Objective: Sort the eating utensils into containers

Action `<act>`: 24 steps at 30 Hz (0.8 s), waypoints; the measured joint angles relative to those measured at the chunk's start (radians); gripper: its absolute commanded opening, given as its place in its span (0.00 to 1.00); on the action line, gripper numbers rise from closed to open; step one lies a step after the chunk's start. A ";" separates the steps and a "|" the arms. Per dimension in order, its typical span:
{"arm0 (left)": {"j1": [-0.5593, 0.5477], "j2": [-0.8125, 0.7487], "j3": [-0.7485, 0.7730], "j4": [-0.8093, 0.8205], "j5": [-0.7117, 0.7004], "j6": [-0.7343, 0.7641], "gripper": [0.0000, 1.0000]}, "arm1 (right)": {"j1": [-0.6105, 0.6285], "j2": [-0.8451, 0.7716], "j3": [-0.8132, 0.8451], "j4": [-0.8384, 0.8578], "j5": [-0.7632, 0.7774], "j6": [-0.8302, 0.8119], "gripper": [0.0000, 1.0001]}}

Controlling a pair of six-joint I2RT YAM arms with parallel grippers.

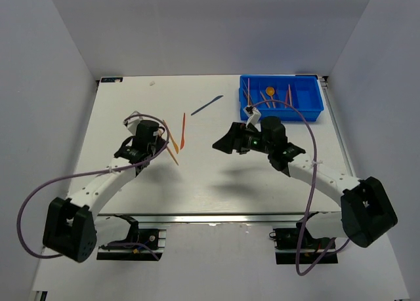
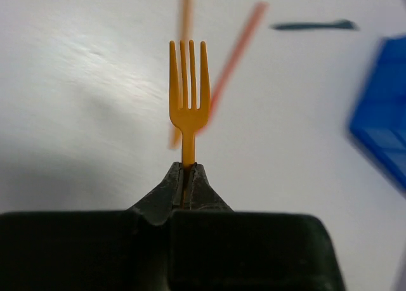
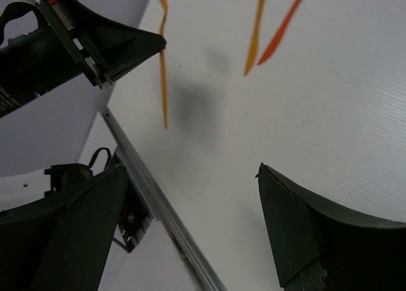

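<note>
Left tool (image 2: pixel 187 172) gripping a thin orange plastic fork (image 2: pixel 187 91) by its handle, tines pointing away.
My right tool (image 3: pixel 192 177) gapes wide; the bright blue divided plastic tray (image 1: pixel 315 112) sits on the white surface (image 1: pixel 216 183), far right.

From where I stand there is one bright blue shallow plastic tray (image 1: pixel 282 116), split into four compartments. Outside it I count four utensils: one orange plastic fork (image 2: pixel 188 88), one slim orange plastic piece (image 2: pixel 184 12), one slim red-orange plastic piece (image 2: pixel 238 47) and one dark grey-blue plastic knife (image 1: pixel 207 105). Inside the tray lie roughly six or seven more, one of them a round-bowled orange spoon (image 1: pixel 270 91). They are too small to count for certain.
</note>
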 measured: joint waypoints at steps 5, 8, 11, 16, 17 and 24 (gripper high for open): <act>-0.069 -0.055 -0.004 0.109 0.141 0.005 0.00 | 0.151 0.026 0.057 0.043 0.074 0.023 0.79; -0.103 -0.019 0.008 0.132 0.206 0.005 0.00 | 0.200 0.067 0.115 0.048 0.119 0.022 0.76; -0.135 0.018 0.023 0.164 0.274 0.000 0.00 | 0.201 0.108 0.148 0.045 0.169 0.021 0.72; -0.171 0.022 0.046 0.204 0.339 -0.009 0.00 | 0.208 0.177 0.196 -0.005 0.238 -0.001 0.69; -0.171 0.022 0.051 0.212 0.346 -0.010 0.00 | 0.211 0.183 0.201 -0.017 0.246 -0.006 0.69; -0.172 0.022 0.054 0.267 0.380 -0.028 0.00 | 0.228 0.203 0.215 -0.034 0.248 -0.035 0.57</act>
